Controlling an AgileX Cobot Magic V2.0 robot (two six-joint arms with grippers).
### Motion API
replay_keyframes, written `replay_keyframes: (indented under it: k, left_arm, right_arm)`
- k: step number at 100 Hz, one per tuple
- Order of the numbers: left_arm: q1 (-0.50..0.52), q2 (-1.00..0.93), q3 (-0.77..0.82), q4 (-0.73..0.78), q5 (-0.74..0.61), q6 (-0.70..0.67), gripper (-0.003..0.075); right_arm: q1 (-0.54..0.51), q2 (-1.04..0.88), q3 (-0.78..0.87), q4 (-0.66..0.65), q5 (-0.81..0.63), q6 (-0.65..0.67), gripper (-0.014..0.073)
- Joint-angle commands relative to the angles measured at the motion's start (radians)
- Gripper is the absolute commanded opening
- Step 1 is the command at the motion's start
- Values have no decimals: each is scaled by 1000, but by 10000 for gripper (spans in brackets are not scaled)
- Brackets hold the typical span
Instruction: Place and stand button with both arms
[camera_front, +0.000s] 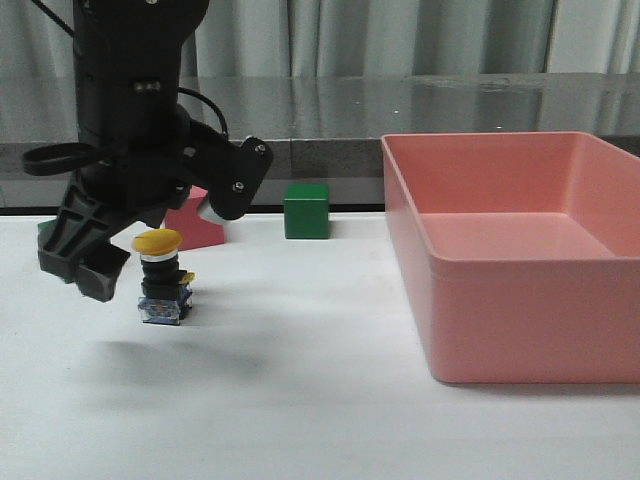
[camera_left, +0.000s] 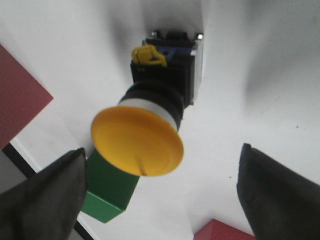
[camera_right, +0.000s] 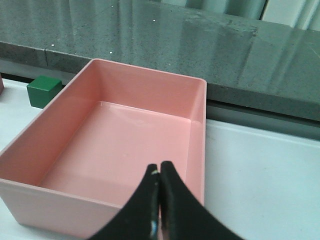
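The button (camera_front: 160, 283) stands upright on the white table, yellow cap on top, blue base down. My left gripper (camera_front: 160, 232) hangs beside it, open, just short of the cap and not touching it. In the left wrist view the button (camera_left: 150, 112) sits beyond the two black fingers (camera_left: 45, 200), with clear gaps on both sides of the left gripper (camera_left: 161, 167). My right gripper (camera_right: 159, 169) is shut and empty, above the near wall of the pink bin (camera_right: 150, 72); it does not show in the front view.
A large pink bin (camera_front: 520, 300) fills the right of the table. A green cube (camera_front: 306, 210) and a red cube (camera_front: 203, 226) stand behind the button near the table's back edge. A dark counter runs behind the table.
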Motion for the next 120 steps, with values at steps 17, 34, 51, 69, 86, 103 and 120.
replay_keyframes:
  k: [17, 34, 51, 69, 86, 103, 120]
  left_arm:
    - [81, -183, -28, -27, 36, -275, 316]
    - [258, -322, -26, -337, -17, -296, -18]
    - [409, -493, 73, -643, -176, -173, -20]
    - [445, -718, 322, -792, -479, -121, -20]
    - [445, -960, 581, -929, -689, -121, -20]
    - [445, -1189, 806, -1019, -785, -121, -20]
    - [445, -1400, 957, -1026, -788, -121, -20]
  right_arm:
    - [-8, 8, -27, 7, -74, 1, -76]
    - [-8, 8, -27, 7, -74, 1, -76]
    - [-8, 8, -27, 7, -73, 1, -76]
    - [-8, 8, -27, 7, -73, 1, -76]
    - [-8, 8, -27, 7, -73, 1, -76]
    - [-8, 8, -27, 7, -73, 1, -76]
    - [-8, 8, -27, 7, -73, 1, -76]
